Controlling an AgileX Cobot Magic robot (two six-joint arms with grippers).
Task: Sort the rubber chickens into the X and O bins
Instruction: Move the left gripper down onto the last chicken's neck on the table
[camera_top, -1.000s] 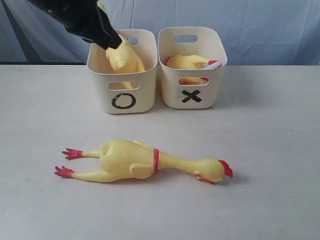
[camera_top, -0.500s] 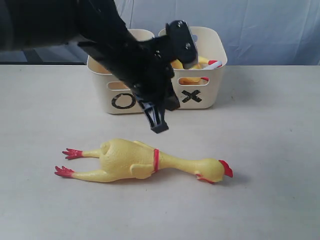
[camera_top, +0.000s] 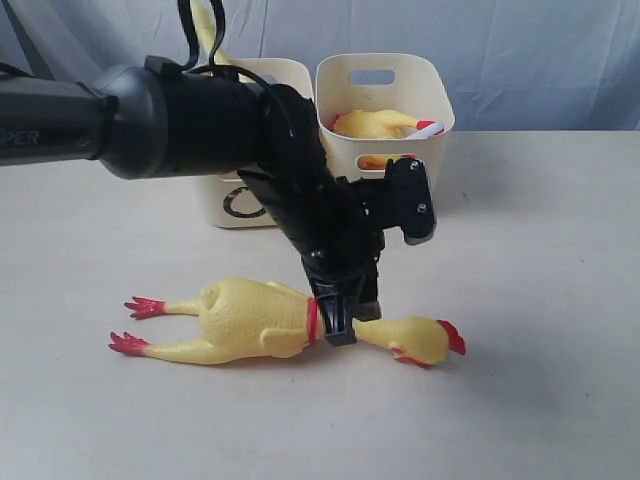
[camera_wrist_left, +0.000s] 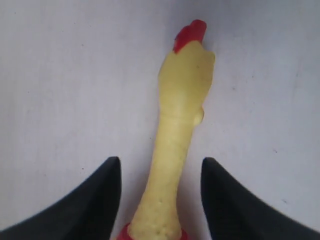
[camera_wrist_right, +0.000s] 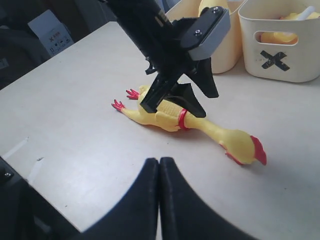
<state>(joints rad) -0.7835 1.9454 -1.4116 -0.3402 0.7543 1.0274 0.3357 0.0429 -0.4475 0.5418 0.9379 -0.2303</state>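
The left claw (camera_wrist_left: 160, 161) stood spread, its 2 tapered black fingers (camera_wrist_left: 100, 200) straddling the neck of the long chicken (camera_top: 250, 320) just beyond the red band, with a gap on each side. The chicken lay flat on the matte pale table (camera_top: 540, 300), well clear of its far edge, where 2 smooth cream tubs stood, the O bin (camera_top: 292, 72) and the X bin (camera_top: 440, 110). Its yellow rubber skin was pimpled, its comb and feet red. The right claw (camera_wrist_right: 159, 167) hung pressed together, empty

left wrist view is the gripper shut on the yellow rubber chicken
No, the left gripper straddles the yellow rubber chicken, gaps on both sides.
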